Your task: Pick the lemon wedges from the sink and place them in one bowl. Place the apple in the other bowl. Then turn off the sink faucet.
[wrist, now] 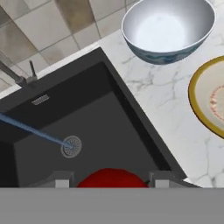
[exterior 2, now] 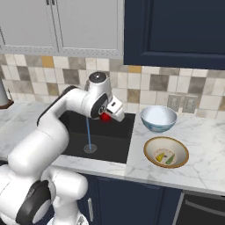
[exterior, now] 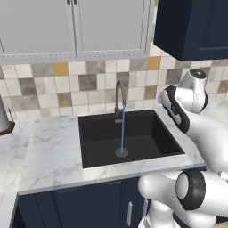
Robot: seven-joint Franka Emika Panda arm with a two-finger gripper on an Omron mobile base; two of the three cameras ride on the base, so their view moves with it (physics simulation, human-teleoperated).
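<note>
Over the sink: gripper [exterior 2: 107,115] closed on the apple [exterior 2: 105,117], red fruit between both fingers, above the black sink [exterior 2: 105,140].
Lemon and lime wedges [exterior 2: 165,157]: both lying in the tan-rimmed bowl [exterior 2: 151,145] on the counter.
Blue bowl [exterior 2: 158,118]: just behind the tan-rimmed one.
Faucet [exterior: 119,95]: water running to the drain [exterior: 121,152].

The red apple [wrist: 114,178] sits between the end effector [wrist: 109,179] fingers at bottom centre, above the black sink [wrist: 87,131]; a pale bowl [wrist: 168,28] is upper right.
</note>
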